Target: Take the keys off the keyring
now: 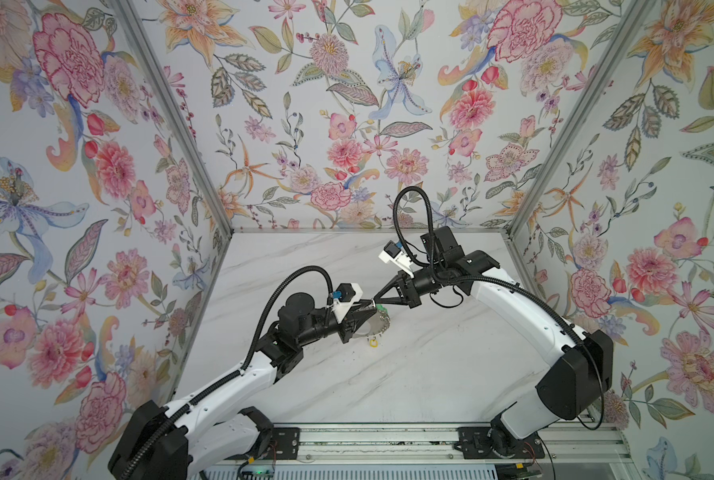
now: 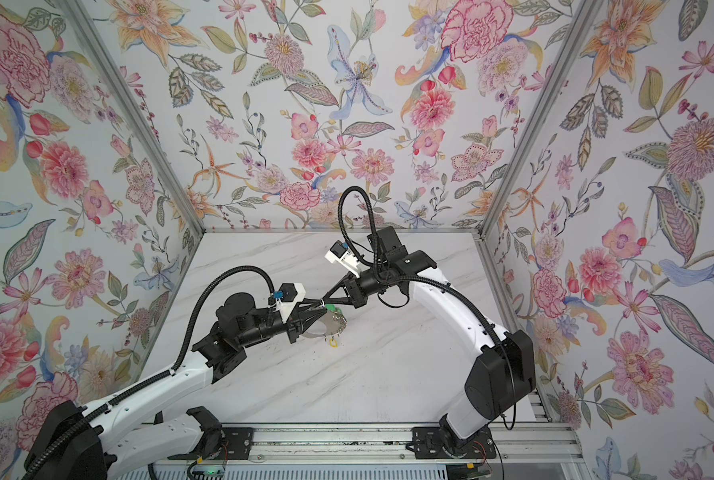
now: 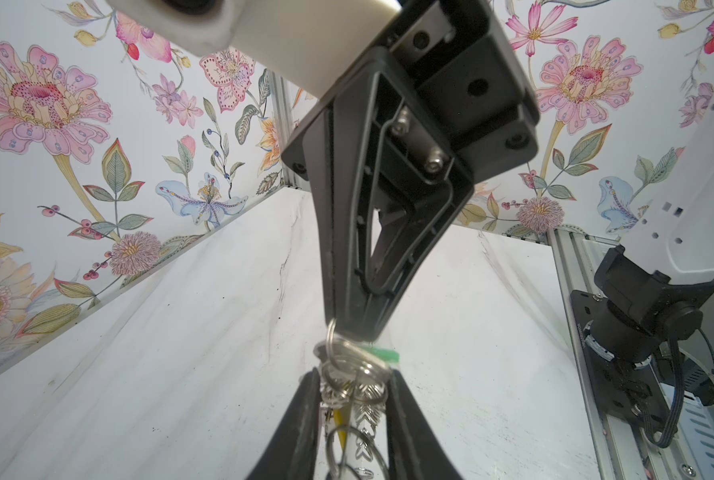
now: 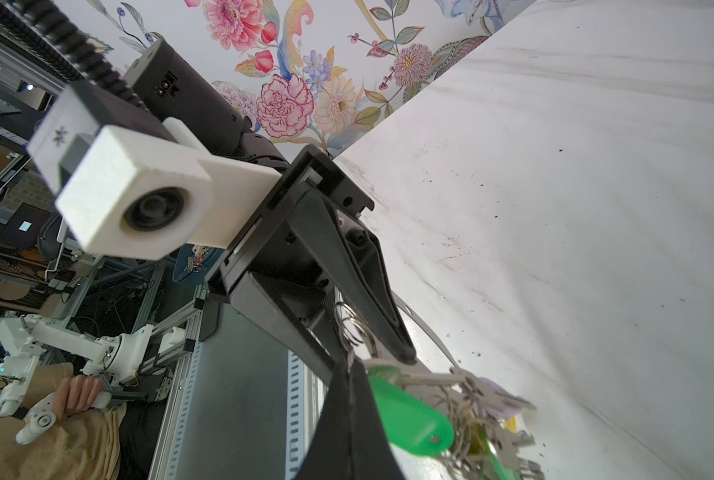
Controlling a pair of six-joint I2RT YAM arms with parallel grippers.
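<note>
Keyring: we see the keyring (image 1: 379, 325) (image 2: 333, 323) held off the tabletop (image 1: 388, 386), over its middle. It is a flat grey plate hanging roughly upright, with wire rings (image 3: 359, 390) along its outer edge.
Left jaws: the left gripper (image 3: 354, 376) is part open. Its fingers (image 3: 305, 415) stand open around the plate, not yet clamping it, and the rings bunch up between them.
Right jaws: the right gripper (image 3: 353, 328) is closed tight. Its tips seem to nip one ring (image 3: 331, 332) on the side toward the tabletop's far edge.
Keys: the green key (image 4: 409, 415) lies just beside the right tips. The yellow key (image 1: 373, 343) hangs on the side toward the near edge. More keys (image 4: 480, 390) cluster past the green one, but we cannot count them.
Handling: we judge the plate stiff, light and slick, so it is likely to swivel in a clamp if pulled off line. The rings look thin and springy and will be fiddly to pry open. The keys dangle loose and will swing and snag.
Where to hold: we would grip the plate on its bare inner part, clear of the rings. We would take a key by its metal head or its ring, not by the smooth tag.
Around: the tabletop is marked with dark specks (image 4: 450, 241). Flowered walls (image 1: 347, 124) close in three sides, and a rail (image 1: 388, 436) runs along the near edge.
In the way: the two grippers meet tip to tip, which leaves little room to turn. Neighbouring rings and keys crowd the one being worked.
</note>
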